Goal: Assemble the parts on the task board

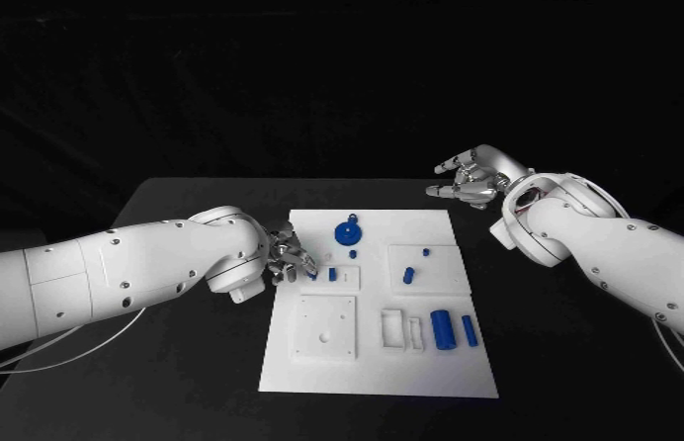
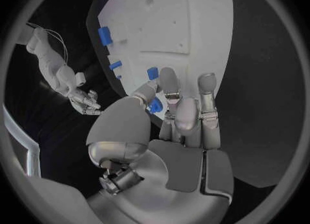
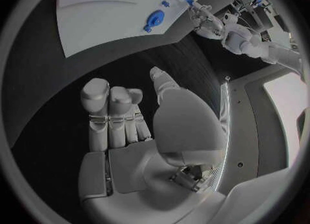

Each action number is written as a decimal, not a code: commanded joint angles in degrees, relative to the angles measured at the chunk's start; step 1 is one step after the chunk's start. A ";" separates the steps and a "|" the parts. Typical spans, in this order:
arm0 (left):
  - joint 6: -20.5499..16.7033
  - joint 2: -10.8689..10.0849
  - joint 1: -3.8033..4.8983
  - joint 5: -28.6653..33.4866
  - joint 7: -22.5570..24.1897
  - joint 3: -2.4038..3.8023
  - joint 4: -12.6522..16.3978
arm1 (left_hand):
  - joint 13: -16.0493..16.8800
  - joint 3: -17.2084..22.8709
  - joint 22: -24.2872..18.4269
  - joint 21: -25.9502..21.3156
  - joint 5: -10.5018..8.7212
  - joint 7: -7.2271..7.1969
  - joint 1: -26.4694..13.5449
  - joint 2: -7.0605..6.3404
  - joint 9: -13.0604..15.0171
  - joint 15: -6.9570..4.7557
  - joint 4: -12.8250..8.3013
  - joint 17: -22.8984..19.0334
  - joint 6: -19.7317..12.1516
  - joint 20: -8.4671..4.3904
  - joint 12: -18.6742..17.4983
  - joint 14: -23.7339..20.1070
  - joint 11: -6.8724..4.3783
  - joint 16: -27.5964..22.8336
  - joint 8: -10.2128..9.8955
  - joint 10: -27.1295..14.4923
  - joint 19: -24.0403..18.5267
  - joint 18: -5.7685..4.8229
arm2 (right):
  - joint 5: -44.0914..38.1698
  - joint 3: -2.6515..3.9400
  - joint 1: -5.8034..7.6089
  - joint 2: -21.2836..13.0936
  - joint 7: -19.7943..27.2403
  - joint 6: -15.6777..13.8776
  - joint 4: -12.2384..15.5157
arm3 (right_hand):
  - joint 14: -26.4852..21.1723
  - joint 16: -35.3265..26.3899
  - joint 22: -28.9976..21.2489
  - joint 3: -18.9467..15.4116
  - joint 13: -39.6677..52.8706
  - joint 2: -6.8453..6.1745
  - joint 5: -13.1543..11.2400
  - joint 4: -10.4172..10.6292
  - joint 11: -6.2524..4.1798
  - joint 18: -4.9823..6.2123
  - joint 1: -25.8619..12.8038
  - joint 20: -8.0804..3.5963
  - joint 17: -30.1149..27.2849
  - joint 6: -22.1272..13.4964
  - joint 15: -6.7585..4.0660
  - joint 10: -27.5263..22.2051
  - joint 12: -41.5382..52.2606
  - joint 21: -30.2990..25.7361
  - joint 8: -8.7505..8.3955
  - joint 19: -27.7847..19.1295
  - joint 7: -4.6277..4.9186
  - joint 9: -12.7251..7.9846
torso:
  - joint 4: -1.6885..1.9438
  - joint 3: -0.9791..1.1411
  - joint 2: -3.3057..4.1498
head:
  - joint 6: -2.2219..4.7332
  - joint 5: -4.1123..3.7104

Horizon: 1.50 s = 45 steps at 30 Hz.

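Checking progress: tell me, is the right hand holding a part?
No. The right hand is empty, fingers curled, hovering off the board.

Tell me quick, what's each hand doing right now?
Left hand: pinches a small blue part at the task board edge.
Right hand: holds nothing, fingers curled, off the board.

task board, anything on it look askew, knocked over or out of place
Nothing stands out. The task board lies flat and square on the table, and the blue parts, the round one and the two bars among them, sit tidily. The left hand is at its edge; the right hand hovers off it.
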 commanded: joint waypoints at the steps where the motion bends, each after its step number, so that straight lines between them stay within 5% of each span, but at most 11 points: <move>1: -0.30 0.18 -0.12 -1.66 -0.11 0.02 0.22 | -0.09 -0.01 1.00 0.03 -0.32 -7.41 0.59 -0.07 0.03 0.15 0.44 -0.09 10.97 0.31 0.21 0.35 -1.45 0.03 0.20 1.46 0.11 0.67 | -0.11 0.03 -0.05 0.02 0.35 0.66 0.05 | 0.03 -0.35 5.95 0.05 -0.07 0.12 0.22 0.00 0.01 0.65 -0.39 0.01 -0.08 0.13 0.01 -0.18 -0.04 -0.35 -0.35 0.14 -0.06 -0.06 | 0.02 0.02 0.01 | 0.15 0.07; 29: 3.51 0.30 -0.38 -2.68 -1.42 0.03 0.19 | -0.38 -0.03 1.01 -0.01 -0.67 -7.35 0.59 0.11 -0.38 0.17 0.72 -0.37 10.92 0.23 0.25 0.35 -1.39 -0.07 0.15 1.46 0.06 0.57 | -0.10 0.03 -0.29 -0.01 0.37 0.70 0.01 | 0.03 -0.35 5.95 0.05 -0.07 0.12 0.22 0.00 0.01 0.65 -0.39 0.01 -0.08 0.13 0.01 -0.18 -0.04 -0.35 -0.35 0.14 -0.06 -0.06 | -0.01 0.01 0.01 | -0.16 0.13; 45: 4.97 0.41 -0.38 -2.15 -1.54 0.03 -0.20 | 0.15 0.23 1.02 0.01 -1.00 -7.64 -2.64 2.03 -0.89 0.13 -0.01 0.21 11.90 0.07 0.67 0.39 -1.43 0.33 0.28 1.44 0.02 0.25 | -0.10 0.03 -0.42 -0.02 0.40 0.67 -0.01 | 0.03 -0.35 5.95 0.05 -0.07 0.12 0.22 0.00 0.01 0.65 -0.39 0.01 -0.08 0.13 0.01 -0.18 -0.04 -0.35 -0.35 0.14 -0.06 -0.06 | 0.01 0.03 0.03 | -0.31 0.10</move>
